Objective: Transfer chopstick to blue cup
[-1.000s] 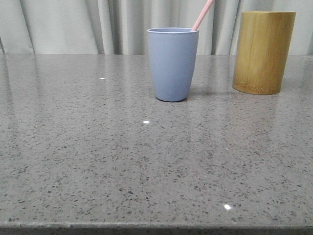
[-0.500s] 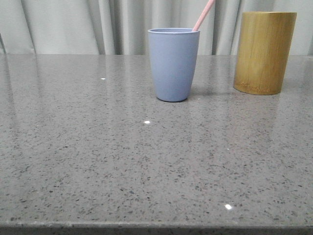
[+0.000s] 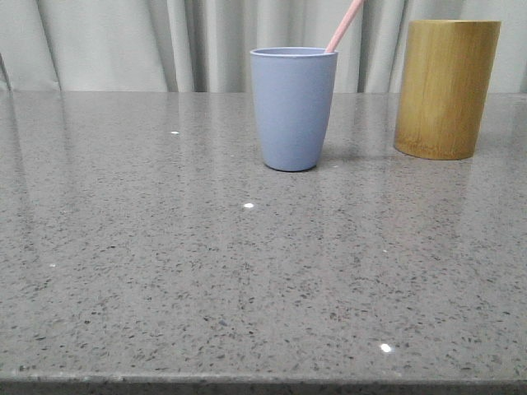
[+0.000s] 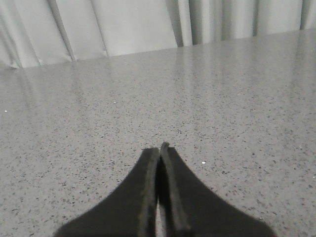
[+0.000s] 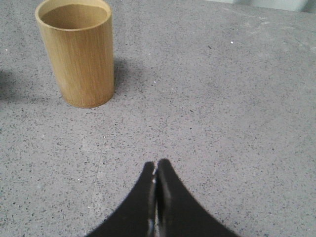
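Above bare table (image 4: 222,98), left gripper (image 4: 159,148) and right gripper (image 5: 156,164) level, jaws pressed together.

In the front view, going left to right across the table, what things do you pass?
blue cup → chopstick, leaning out of the cup's right side → bamboo holder

No readable text or markings.
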`<state>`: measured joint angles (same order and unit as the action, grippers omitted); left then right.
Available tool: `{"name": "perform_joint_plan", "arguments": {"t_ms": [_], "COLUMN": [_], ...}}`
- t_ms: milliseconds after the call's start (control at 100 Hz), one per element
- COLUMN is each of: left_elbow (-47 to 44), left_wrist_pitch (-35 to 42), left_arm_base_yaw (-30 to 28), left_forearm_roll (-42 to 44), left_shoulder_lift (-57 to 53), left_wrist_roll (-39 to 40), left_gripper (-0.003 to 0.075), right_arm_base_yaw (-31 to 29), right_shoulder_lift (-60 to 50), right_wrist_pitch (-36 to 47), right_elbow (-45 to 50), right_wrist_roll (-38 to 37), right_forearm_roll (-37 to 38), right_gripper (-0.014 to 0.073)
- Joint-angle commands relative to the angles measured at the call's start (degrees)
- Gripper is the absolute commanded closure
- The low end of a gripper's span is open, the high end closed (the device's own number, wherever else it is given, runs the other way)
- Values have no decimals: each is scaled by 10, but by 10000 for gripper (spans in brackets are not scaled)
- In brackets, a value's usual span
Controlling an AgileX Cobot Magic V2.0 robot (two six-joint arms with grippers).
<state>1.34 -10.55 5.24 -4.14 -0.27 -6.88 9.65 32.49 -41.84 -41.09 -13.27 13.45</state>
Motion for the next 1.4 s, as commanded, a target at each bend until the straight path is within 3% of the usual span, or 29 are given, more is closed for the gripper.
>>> {"name": "perform_joint_plan", "arguments": {"t_ms": [0,90,1110,1270,1390], "left_elbow": [0,-21,-19,-19,-19], "left_wrist_pitch": [92,130,124,124,124], "left_arm_base_yaw": [-2,-2,-2,-2,-2], "left_forearm_roll": [6,9,11,11,11], "left_shoulder_lift": [-19,-19,-19,-19,-19], "left_wrist_roll": [7,7,7,7,7], "left_gripper": [739,739,739,739,739], "right_arm_base_yaw": [-2,-2,-2,-2,-2], "right_shoulder_lift": [0,0,-3,-58,-132], "right_wrist_pitch": [37,37,37,51,127], "right_elbow": [-14,-14,-6,26,86], "right_wrist_roll": [2,2,2,2,2], "right_forearm_roll": [14,14,14,18,13], "right_gripper": [661,661,661,661,661]}}
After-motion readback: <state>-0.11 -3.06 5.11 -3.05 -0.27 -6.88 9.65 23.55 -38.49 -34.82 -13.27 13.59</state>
